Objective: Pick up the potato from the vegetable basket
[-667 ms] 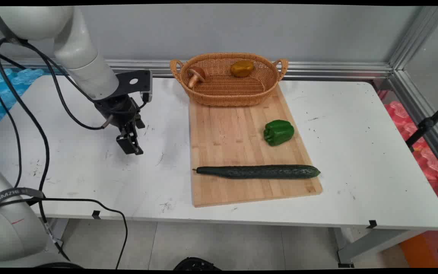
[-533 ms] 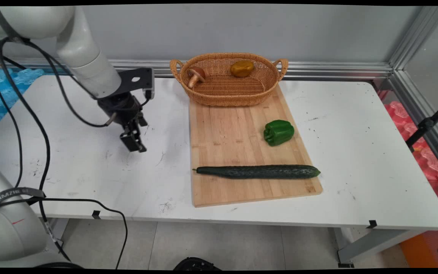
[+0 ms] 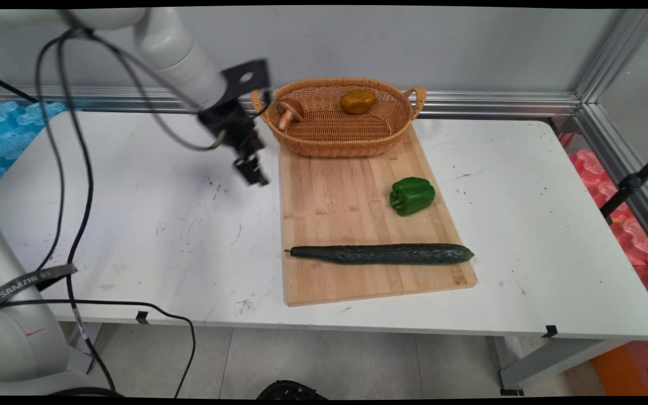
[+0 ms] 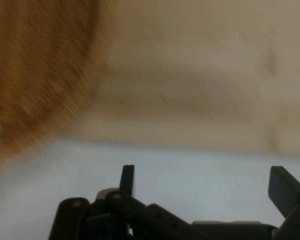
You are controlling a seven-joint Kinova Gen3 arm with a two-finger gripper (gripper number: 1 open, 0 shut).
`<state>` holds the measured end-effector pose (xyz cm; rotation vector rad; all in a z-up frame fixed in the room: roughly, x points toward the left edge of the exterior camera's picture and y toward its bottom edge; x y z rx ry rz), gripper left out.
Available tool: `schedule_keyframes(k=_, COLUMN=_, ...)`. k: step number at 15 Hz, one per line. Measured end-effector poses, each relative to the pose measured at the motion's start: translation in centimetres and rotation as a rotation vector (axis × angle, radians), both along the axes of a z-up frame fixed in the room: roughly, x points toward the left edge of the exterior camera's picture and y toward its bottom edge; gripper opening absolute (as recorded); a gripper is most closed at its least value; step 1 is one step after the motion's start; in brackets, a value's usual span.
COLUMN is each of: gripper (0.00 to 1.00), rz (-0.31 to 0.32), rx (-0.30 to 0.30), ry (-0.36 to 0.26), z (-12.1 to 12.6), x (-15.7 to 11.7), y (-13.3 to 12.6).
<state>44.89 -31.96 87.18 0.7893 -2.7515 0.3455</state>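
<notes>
1. The black claw (image 3: 252, 171) has travelled from low over the bare left half of the white counter (image 3: 133, 236) up and toward the far edge. It now hangs in the air just off the far left corner of the wooden cutting board (image 3: 358, 225).
2. In the hand view the claw's two fingers stand well apart, with nothing between them. It is spread and empty.
3. The nearest thing to the claw is the wicker basket (image 3: 338, 138). The basket sits on the far end of the board, close to the counter's far edge.
4. Inside the basket lie a brown mushroom (image 3: 288, 111), at its left end, and a yellow-brown potato (image 3: 358, 101) near its back rim. The claw touches neither, nor the basket.
5. A green bell pepper (image 3: 412, 195) rests near the board's right edge, about midway along it.
6. A long dark cucumber (image 3: 381, 253) lies across the board's near end, its right tip reaching just past the board's right edge.
7. None of these things has shifted; only the arm has moved.
</notes>
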Motion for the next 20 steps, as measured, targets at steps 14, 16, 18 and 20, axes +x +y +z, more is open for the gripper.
schedule_keyframes(k=14, gripper=1.00, rz=-0.001, rx=-0.270, ry=0.101, z=0.2, x=-1.5, y=-17.0)
schedule_keyframes(k=16, gripper=1.00, rz=-0.019, rx=-0.279, ry=0.114, z=-0.9, x=-1.4, y=-19.2)
schedule_keyframes(k=18, gripper=1.00, rz=-0.034, rx=-0.285, ry=0.128, z=-1.9, x=-1.3, y=-21.0)
schedule_keyframes(k=20, gripper=1.00, rz=-0.043, rx=-0.290, ry=0.143, z=-2.9, x=-1.2, y=-22.6)
